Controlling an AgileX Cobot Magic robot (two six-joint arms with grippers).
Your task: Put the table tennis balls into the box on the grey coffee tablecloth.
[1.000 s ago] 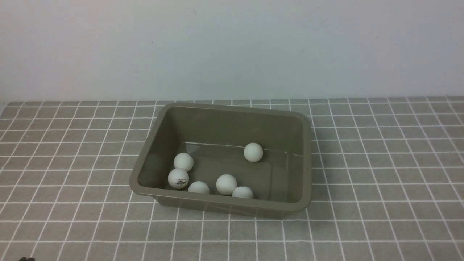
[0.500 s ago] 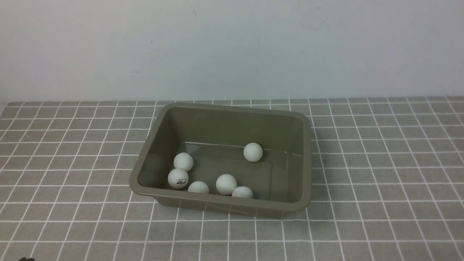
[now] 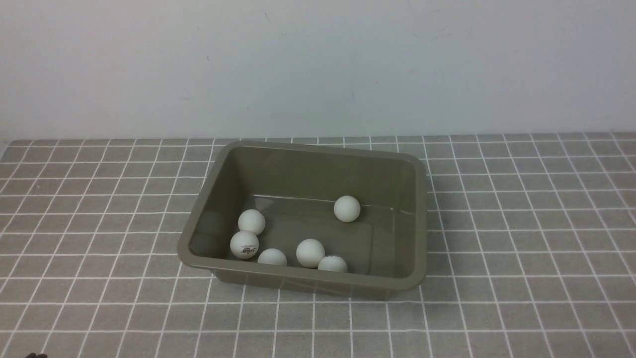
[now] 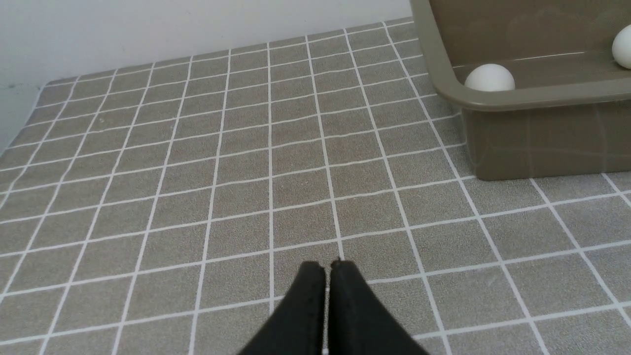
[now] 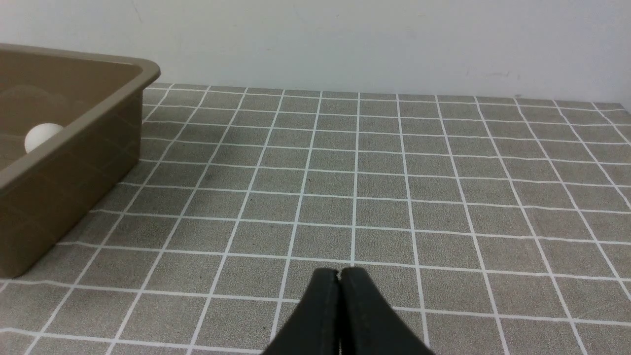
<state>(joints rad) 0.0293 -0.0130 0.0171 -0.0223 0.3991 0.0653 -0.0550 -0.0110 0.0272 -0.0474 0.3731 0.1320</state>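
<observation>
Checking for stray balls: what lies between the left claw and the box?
Only bare grey coffee tablecloth, as the left wrist view shows, between the shut left claw and the box. No table tennis ball lies on it.

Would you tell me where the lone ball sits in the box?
In the front view, the lone ball rests against the box's far wall, right of centre, apart from the other five.

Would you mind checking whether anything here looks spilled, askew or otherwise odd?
Nothing much stands out. All six balls lie inside the box, none on the cloth. The box sits slightly skewed to the cloth's grid lines. Both pincers, left and right, are shut and empty, away from the box.
</observation>
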